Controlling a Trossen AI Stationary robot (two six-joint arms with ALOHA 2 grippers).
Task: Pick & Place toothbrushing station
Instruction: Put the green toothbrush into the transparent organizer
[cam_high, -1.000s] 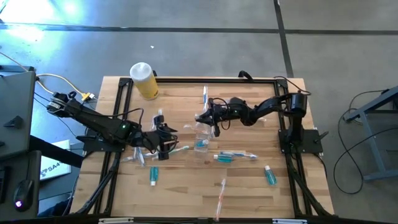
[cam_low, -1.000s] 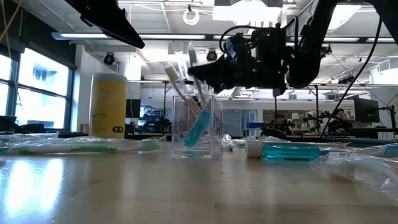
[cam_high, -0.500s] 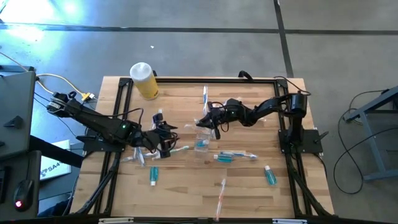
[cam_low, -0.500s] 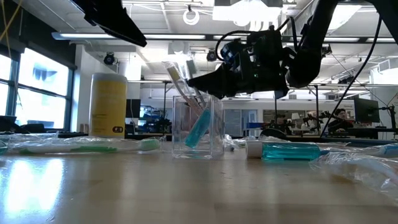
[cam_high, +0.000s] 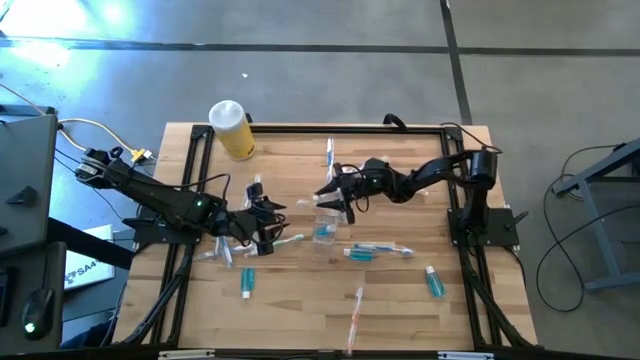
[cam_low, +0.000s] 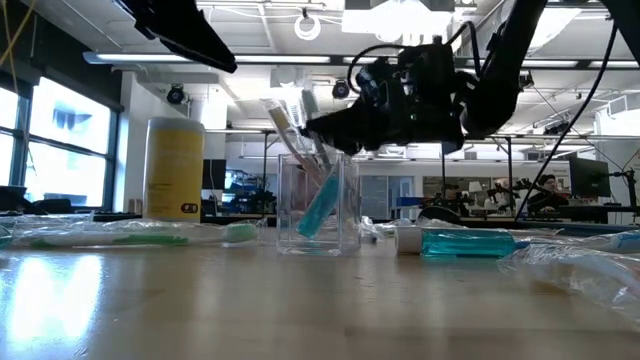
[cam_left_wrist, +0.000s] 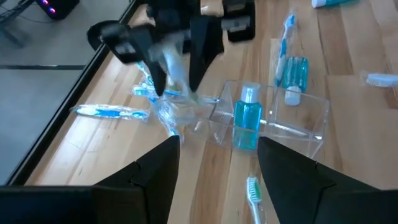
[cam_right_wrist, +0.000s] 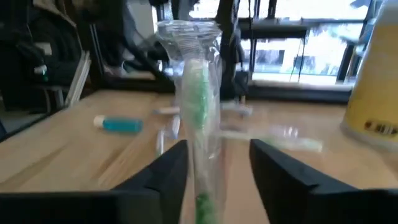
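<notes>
Pale planked wooden table top (cam_high: 300, 300): smooth, satin sheen. Small square clear plastic cup (cam_low: 319, 205): glossy, transparent. Toothbrush in crinkled clear film wrapper (cam_right_wrist: 198, 99): shiny. Tall yellow plastic bottle (cam_low: 174, 168): matt. Black metal table frame (cam_high: 345, 128): dull

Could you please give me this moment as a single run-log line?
right gripper: letting go of wrapped toothbrush, over clear cup | cup: teal tube inside | left gripper: open, hovering beside the cup | yellow bottle: untouched
</notes>
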